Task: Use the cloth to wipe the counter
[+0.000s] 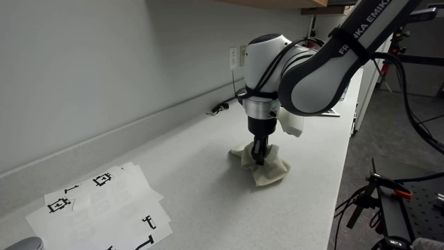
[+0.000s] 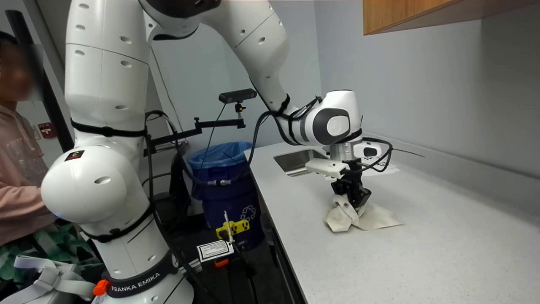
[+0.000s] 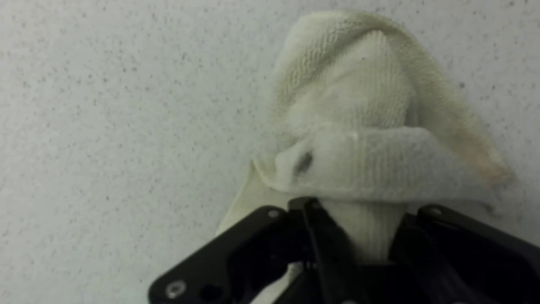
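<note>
Speckled counter, crumpled cloth on it, pinched between jaws.

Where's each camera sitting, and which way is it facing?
An exterior view: near the printed papers, facing along the counter; forearm and gripper show.
An exterior view: near the robot's shoulder, facing the sink; shoulder through gripper show.
Wrist view: above the cloth, facing down; gripper fingers show.
Both exterior views share papers, cloth, counter.

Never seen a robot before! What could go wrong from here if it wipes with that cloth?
The cloth is bunched in folds around the gripper, so it might wipe unevenly.
The gripper reaches low into it, so hard pressing might scrape the counter.
Overlapping papers lie on that counter too; a long sweep might shove them.
</note>
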You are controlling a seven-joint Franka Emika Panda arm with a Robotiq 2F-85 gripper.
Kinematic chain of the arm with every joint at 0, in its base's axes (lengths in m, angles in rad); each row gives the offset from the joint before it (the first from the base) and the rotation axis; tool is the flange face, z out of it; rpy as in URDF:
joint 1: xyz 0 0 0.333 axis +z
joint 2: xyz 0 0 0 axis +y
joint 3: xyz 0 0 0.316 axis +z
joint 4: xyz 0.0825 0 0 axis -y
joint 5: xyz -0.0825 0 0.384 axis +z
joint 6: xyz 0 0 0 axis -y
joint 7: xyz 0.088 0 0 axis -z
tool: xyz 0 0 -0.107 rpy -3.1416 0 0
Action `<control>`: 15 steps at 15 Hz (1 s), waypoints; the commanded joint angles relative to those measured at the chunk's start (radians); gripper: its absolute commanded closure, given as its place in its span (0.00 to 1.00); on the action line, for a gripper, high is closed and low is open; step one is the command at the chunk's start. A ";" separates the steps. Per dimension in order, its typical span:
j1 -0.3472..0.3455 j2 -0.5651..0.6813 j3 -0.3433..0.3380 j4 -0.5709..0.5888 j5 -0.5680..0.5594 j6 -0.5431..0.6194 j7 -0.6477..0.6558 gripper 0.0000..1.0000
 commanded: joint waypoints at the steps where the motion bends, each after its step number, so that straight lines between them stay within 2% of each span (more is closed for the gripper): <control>1: 0.020 -0.017 -0.002 0.071 -0.035 0.028 0.036 0.96; 7: 0.049 0.073 0.002 0.289 -0.020 0.047 0.133 0.96; 15: 0.078 0.330 -0.046 0.569 -0.009 0.022 0.236 0.96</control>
